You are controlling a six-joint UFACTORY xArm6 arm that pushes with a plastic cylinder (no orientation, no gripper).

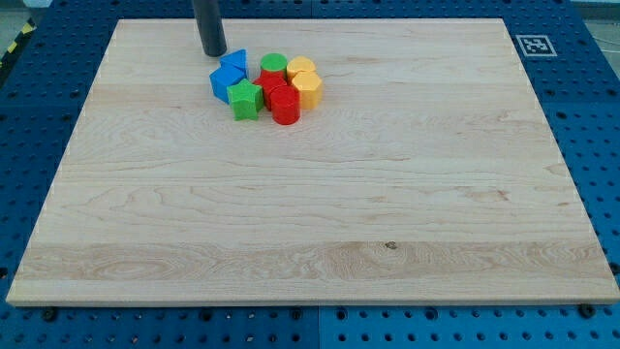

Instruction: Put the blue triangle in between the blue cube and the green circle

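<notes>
Board (320, 223) of pale wood grain fills most of the frame, lying flat on a blue perforated table (601, 145) whose holes show along every edge. A small dark knot marks the wood right of centre in the lower half. A black-and-white square marker (532, 45) sits at the board's upper right corner. At the extreme upper left of the frame a strip of yellow-and-black striping (12, 41) is visible beyond the table.

My tip (213, 52) stands on the board in the upper left area, the dark rod rising out of the frame's top. There is no hand to open or close; the rod holds nothing. The tip is just up and left of the block cluster, close to the blue triangle (235, 63); whether it touches cannot be told.

All blocks sit packed together in the upper middle of the board. The blue triangle is at the cluster's upper left. The blue cube (226, 83) lies directly below it, touching or nearly so. The green circle (273, 65) is to the triangle's right, at the cluster's top. A green star (246, 100) sits at the lower left, beside the blue cube. Two red blocks occupy the middle: a red cylinder (285, 105) at the bottom and another red block (270, 82) partly hidden above it. Two yellow blocks (304, 79) close the right side.
</notes>
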